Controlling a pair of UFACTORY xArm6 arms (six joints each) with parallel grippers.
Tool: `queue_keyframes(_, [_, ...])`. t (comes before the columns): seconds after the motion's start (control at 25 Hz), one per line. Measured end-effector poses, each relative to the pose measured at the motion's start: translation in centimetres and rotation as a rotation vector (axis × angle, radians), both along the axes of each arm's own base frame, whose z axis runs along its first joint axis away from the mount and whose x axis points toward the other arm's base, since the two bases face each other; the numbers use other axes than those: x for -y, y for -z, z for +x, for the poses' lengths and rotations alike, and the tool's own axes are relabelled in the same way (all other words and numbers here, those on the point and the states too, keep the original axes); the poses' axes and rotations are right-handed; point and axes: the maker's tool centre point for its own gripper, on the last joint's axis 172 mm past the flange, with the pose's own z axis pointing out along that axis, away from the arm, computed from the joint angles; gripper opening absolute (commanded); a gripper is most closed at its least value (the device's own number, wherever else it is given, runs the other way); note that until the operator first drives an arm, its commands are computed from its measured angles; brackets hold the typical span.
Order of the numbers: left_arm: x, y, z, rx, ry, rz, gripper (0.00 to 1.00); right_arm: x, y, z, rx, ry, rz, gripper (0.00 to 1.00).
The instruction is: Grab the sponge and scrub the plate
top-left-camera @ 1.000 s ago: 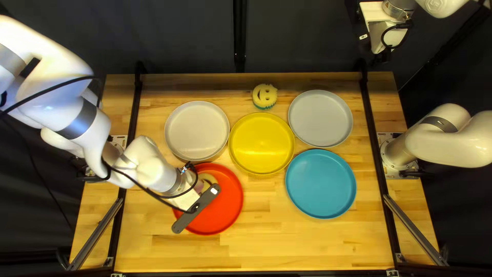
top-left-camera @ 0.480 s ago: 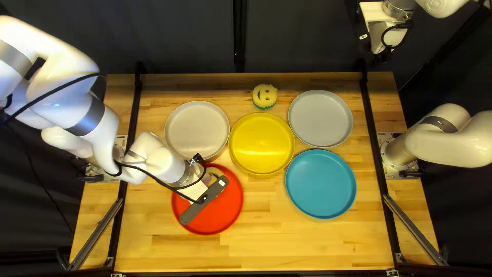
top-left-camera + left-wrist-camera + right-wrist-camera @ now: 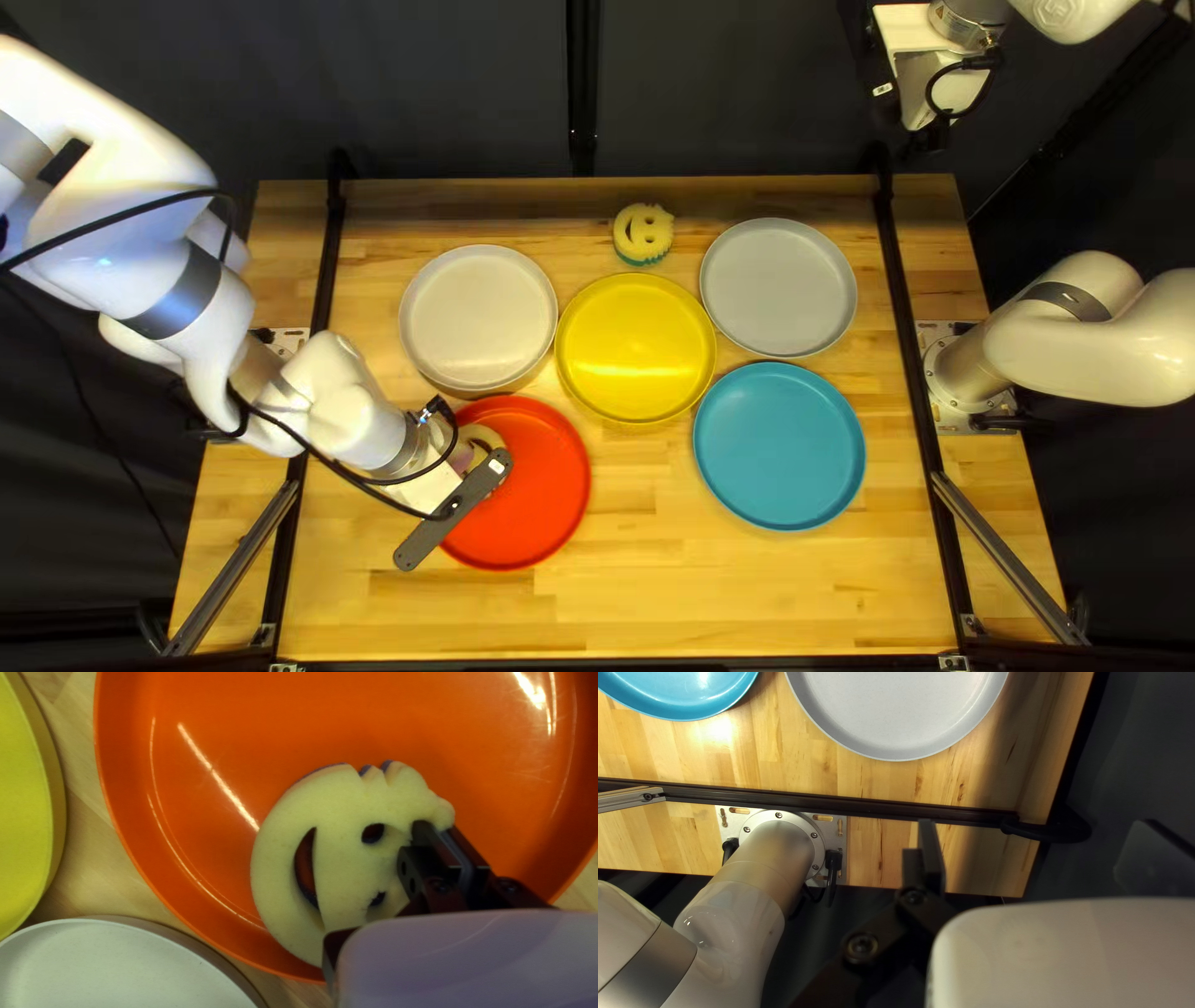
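In the top left view my left gripper [image 3: 464, 458] is over the left part of the red plate [image 3: 542, 498], partly hidden by its mount; a bit of the yellow sponge [image 3: 486, 437] shows beside it. The left wrist view has the left gripper [image 3: 439, 837] shut on one edge of the smiley-faced sponge [image 3: 336, 809], which lies over the plate [image 3: 205, 709], looking orange here. Whether its whole underside touches the plate cannot be told. My right gripper [image 3: 927, 135] hangs beyond the table's far edge; in the right wrist view this gripper [image 3: 1042, 852] stands open and holds nothing.
A white plate [image 3: 479, 317] and a yellow plate [image 3: 636, 349] stand close to the red one. Farther right are a grey plate [image 3: 778, 286] and a blue plate [image 3: 779, 446]. Another smiley sponge [image 3: 644, 233] rests behind the yellow plate.
My left gripper first went up and to the right over the red plate, then back down and left past where it was, the sponge moving with it. The right arm stayed still.
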Motion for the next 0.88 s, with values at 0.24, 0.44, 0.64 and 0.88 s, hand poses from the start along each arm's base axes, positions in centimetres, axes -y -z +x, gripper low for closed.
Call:
queue_keyframes(0.24, [-2.3, -0.6, 2.6, 0.010, 0.008, 0.009, 0.00, 0.0, 0.0, 0.0, 0.000, 0.000, 0.000, 1.00])
queue_keyframes(0.44, [-2.6, -1.0, 5.2, 0.028, 0.019, 0.011, 0.00, 0.0, 0.0, 0.0, 0.000, 0.000, 0.000, 1.00])
queue_keyframes(0.64, [-0.6, -0.9, 6.0, 0.035, 0.039, 0.018, 0.00, 0.0, 0.0, 0.0, 0.000, 0.000, 0.000, 1.00])
queue_keyframes(0.88, [3.1, -0.3, 6.5, 0.041, 0.071, 0.024, 0.00, 0.0, 0.0, 0.0, 0.000, 0.000, 0.000, 1.00])
